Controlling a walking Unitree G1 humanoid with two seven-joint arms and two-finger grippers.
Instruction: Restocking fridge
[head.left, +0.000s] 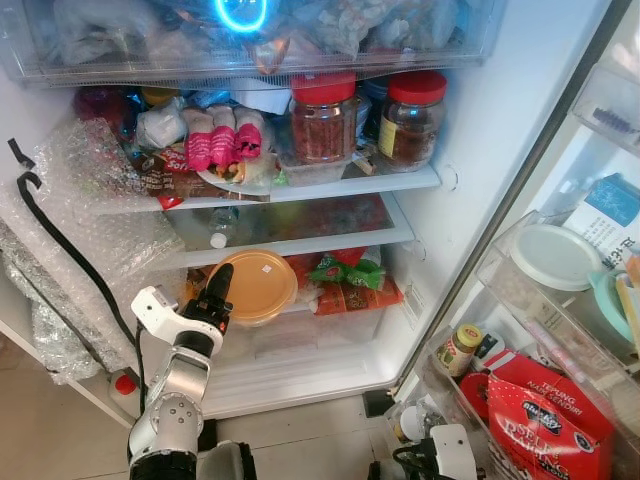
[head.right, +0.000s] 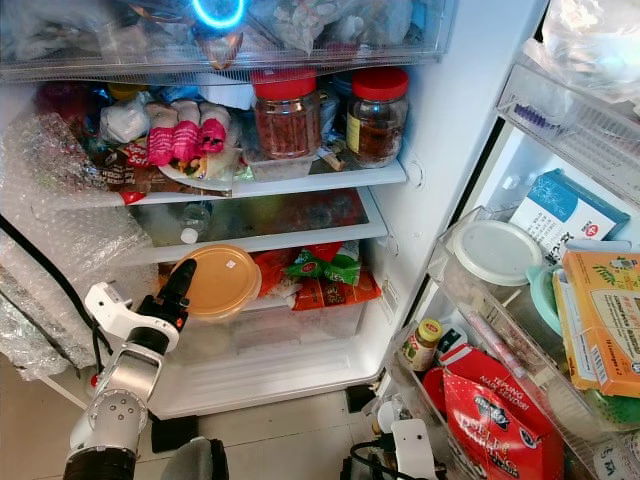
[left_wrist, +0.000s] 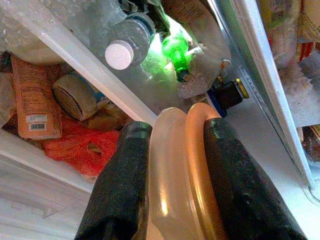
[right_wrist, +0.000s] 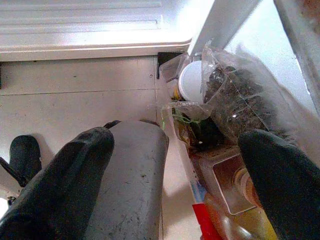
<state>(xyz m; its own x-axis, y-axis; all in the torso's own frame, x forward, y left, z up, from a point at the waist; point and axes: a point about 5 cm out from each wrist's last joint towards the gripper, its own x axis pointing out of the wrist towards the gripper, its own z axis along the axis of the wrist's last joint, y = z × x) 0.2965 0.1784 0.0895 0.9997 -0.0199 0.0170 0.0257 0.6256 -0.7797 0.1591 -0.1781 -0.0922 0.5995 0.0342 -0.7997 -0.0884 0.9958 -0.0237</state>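
I face an open fridge. My left gripper (head.left: 217, 287) is shut on a round container with an orange lid (head.left: 255, 285), held at the front of the lower shelf, left of the red and green snack packets (head.left: 345, 283). In the left wrist view both black fingers (left_wrist: 125, 185) clamp the container's rim (left_wrist: 185, 170), clear body on one side and orange lid on the other. My right gripper (right_wrist: 175, 190) hangs low by the door's bottom bin, fingers wide apart with nothing between them.
Bubble wrap (head.left: 90, 230) bulges on the fridge's left. Two red-lidded jars (head.left: 324, 115) and pink packets (head.left: 222, 140) stand on the upper shelf. A capped bottle (left_wrist: 125, 42) lies on the glass shelf above. The door bins (head.right: 520, 330) at right hold a white lid, boxes and a red bag.
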